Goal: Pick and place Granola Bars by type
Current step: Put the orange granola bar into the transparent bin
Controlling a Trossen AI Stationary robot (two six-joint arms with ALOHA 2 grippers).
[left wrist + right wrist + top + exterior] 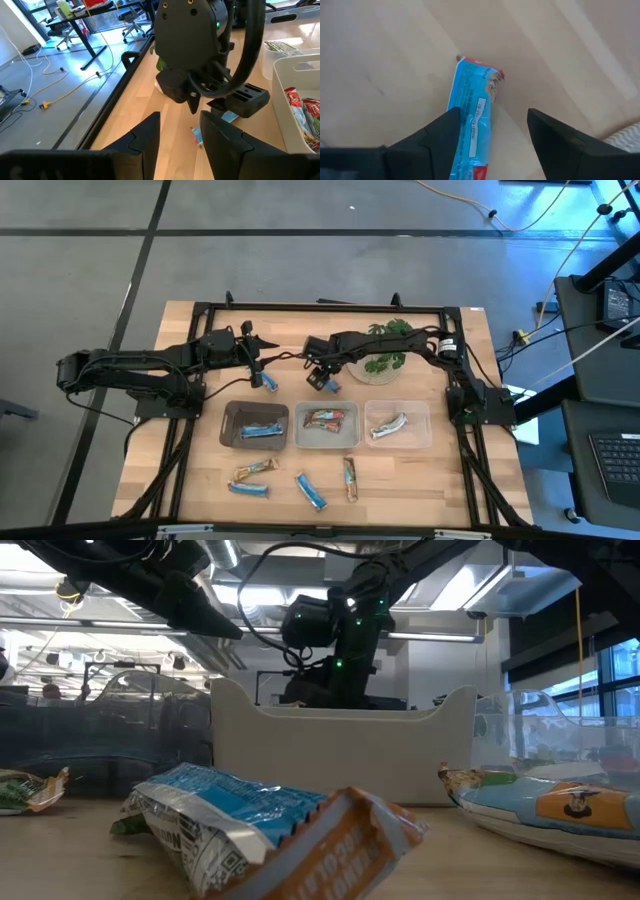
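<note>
1. High view shows both arms meeting behind the trays: our left gripper (pixel 262 373) hangs over a blue bar (pixel 269 383) lying on the table just behind the left tray (pixel 226 426), and our right gripper (pixel 322 378) hovers just beside it, behind the middle tray (pixel 301 442).
2. Right wrist view puts a blue bar (pixel 472 132) on bare wood between that gripper's spread, empty fingers (pixel 432 137). Left wrist view shows our left fingers (pixel 147 135) parted too, holding nothing.
3. To do this pick well, we judge that one arm should yield, as the two sit close. We should centre the bar between the fingers, close across its narrow width, then lift clear of the tray wall.
4. It belongs in the left tray, where a blue bar (pixel 259 432) already lies.
5. Count: three trays, the right tray (pixel 421 438) included. We see at least nine bars, one or more in each tray, two behind the trays, and four on the near table; three of these four look blue, though we cannot be sure.
</note>
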